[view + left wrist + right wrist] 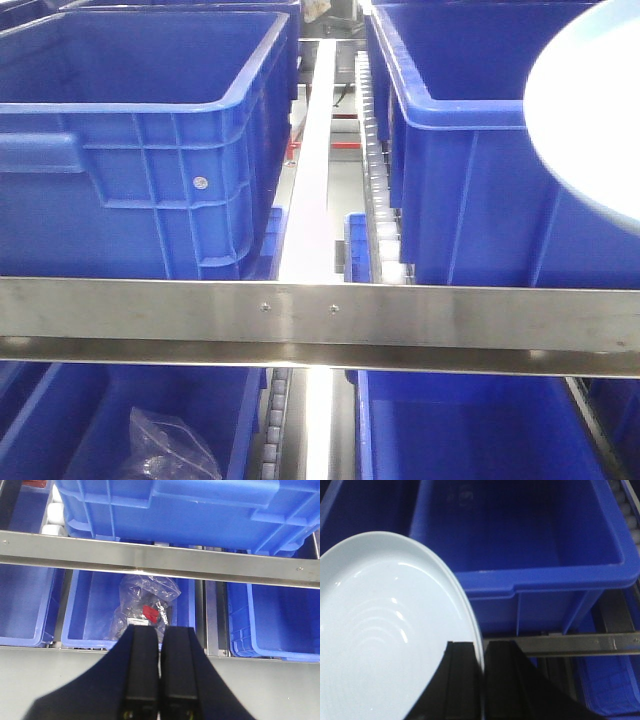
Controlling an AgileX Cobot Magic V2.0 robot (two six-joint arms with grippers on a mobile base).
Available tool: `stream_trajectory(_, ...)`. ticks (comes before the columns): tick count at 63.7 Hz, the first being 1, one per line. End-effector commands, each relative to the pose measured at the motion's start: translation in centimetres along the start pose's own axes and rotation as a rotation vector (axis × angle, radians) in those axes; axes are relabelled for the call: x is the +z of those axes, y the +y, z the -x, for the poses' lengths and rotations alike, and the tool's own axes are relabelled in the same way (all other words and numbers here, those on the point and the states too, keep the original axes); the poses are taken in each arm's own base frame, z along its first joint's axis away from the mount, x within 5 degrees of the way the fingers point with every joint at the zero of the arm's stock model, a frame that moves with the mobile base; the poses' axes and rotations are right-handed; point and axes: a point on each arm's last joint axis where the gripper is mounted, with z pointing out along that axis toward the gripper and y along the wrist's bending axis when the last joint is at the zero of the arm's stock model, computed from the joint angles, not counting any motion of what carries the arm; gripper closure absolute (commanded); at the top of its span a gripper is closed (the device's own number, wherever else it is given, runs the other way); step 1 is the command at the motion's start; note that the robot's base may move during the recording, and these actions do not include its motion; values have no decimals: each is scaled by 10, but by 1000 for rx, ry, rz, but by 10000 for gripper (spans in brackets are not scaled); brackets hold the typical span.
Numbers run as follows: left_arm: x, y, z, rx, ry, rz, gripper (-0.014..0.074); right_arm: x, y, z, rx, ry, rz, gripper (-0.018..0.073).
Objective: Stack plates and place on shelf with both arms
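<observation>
1. At six o'clock in the right wrist view, the right gripper (481,680) pinches the plates' (385,640) rim.
2. At twelve o'clock beyond, a blue crate (530,555) sits on the shelf (570,644).
3. The left gripper (160,675) is closed, empty.

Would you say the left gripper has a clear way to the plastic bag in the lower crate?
Probably yes: the left gripper, shut and empty, faces the bag below the steel rail, nothing between.

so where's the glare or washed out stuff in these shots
Front view: the pale blue glossy plate is overexposed at the right edge. Right wrist view: curved highlights streak the plate's face. Left wrist view: the brushed-steel shelf rail shines, and the clear plastic bag glints.
</observation>
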Motion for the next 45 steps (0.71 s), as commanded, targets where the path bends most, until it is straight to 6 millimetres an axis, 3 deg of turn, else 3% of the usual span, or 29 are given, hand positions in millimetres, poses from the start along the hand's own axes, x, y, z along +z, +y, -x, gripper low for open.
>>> stream_trajectory(1,-5,-3,13,-7,-83,-25,508,3,5,29,2,-182,29,510)
stream_trajectory(18,-5,-3,13,-7,-83,-25,508,52,13,89,-77,-252,14,510)
stream_trajectory(34,-5,-3,13,-7,-83,-25,508,121,13,152,-81,-324,-9,499)
stream_trajectory(39,-5,-3,13,-7,-83,-25,508,142,12,161,-80,-311,-15,402)
stream_trajectory(45,-5,-3,13,-7,-83,-25,508,158,12,162,-80,-309,-11,190)
